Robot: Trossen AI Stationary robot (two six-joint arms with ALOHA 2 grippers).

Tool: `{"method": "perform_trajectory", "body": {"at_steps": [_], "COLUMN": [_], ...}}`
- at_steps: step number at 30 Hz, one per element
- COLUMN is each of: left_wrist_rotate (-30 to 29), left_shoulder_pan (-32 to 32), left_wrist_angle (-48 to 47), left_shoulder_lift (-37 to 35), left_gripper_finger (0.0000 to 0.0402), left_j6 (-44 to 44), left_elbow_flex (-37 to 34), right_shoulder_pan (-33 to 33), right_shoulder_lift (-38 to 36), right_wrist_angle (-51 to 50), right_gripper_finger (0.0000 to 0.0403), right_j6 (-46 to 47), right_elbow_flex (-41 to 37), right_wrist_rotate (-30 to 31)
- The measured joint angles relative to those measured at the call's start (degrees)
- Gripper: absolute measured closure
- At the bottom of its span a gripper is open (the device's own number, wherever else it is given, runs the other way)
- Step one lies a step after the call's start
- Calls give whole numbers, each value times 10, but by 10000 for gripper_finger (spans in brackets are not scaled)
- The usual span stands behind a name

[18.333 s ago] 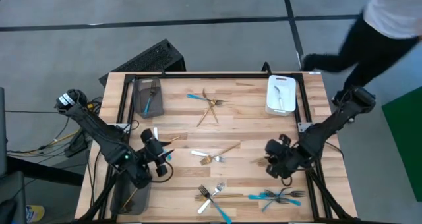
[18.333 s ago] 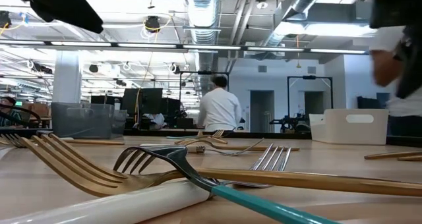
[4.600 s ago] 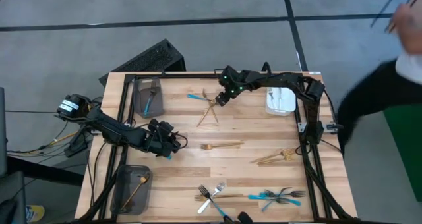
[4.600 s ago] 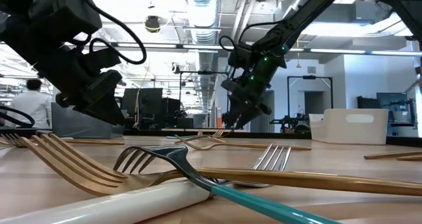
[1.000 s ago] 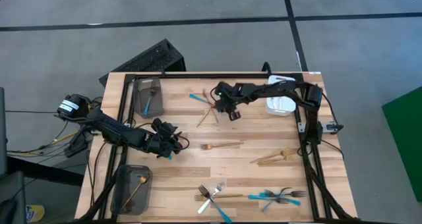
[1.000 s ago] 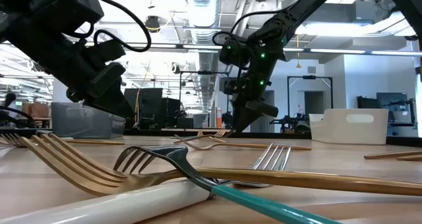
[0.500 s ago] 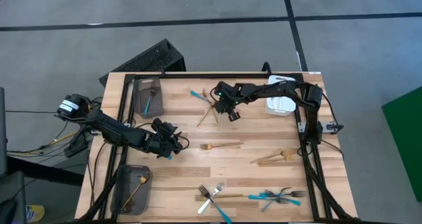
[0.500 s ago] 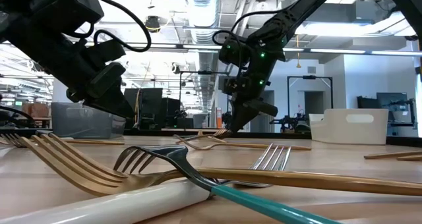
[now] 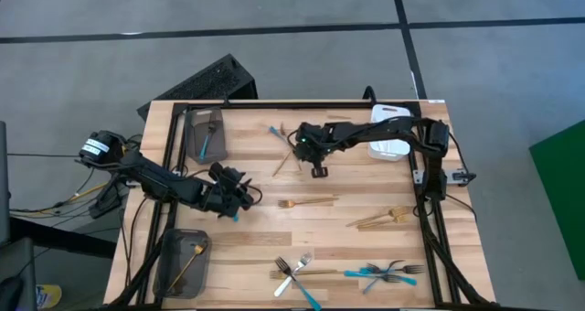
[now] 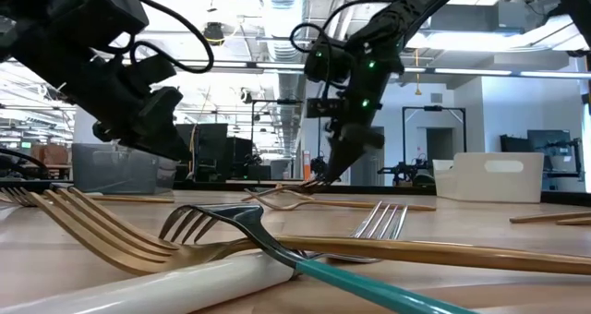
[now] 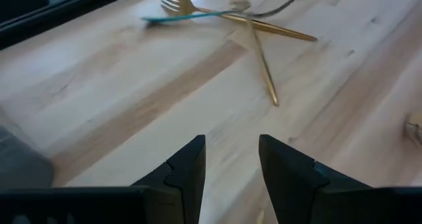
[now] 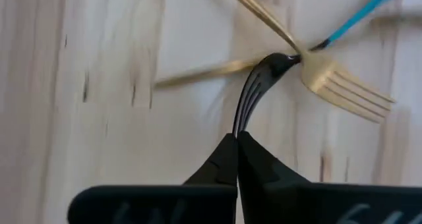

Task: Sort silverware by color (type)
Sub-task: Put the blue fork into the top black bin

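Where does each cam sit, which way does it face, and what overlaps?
High: overhead, straight down on the table; both arms show.
Low: table height, level across; gold fork close, arms coming in from above.
Left wrist: past the open left gripper at bare wood.
Right wrist: the shut right gripper pinches a dark fork.
Shared: high and both wrist views catch the crossed pile.

Right gripper (image 12: pixel 236 141) shut, left gripper (image 11: pixel 231 161) parted.

- No text, label, brand, number or sign can be read in any view.
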Motion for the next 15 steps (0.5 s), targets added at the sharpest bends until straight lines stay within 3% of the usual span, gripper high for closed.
{"method": "perform_trajectory", "body": {"at_steps": [4,6,11,15], "left_wrist_rotate": [8,4,4,4], "left_shoulder_pan": [10,15,26,27], "left_wrist_angle": [1,1,5,6], "left_shoulder_lift": [0,0,0,0], "left_gripper_finger": [272,272,271,272], "left_j6": [-2,-2,-2,-6], "left_elbow_flex": [0,0,0,0], "right_shoulder_pan": [-2,3,28,55], "right_shoulder_lift": [-24,-39,-73,-102], "right_wrist_angle": [-23,-29,-44,-49], "right_gripper_finger": [394,394,394,394], "right_j6": [79,107,105,111], "right_elbow_flex": [-1,-1,-1,-1], "right_wrist_rotate": [28,81,207,244]}}
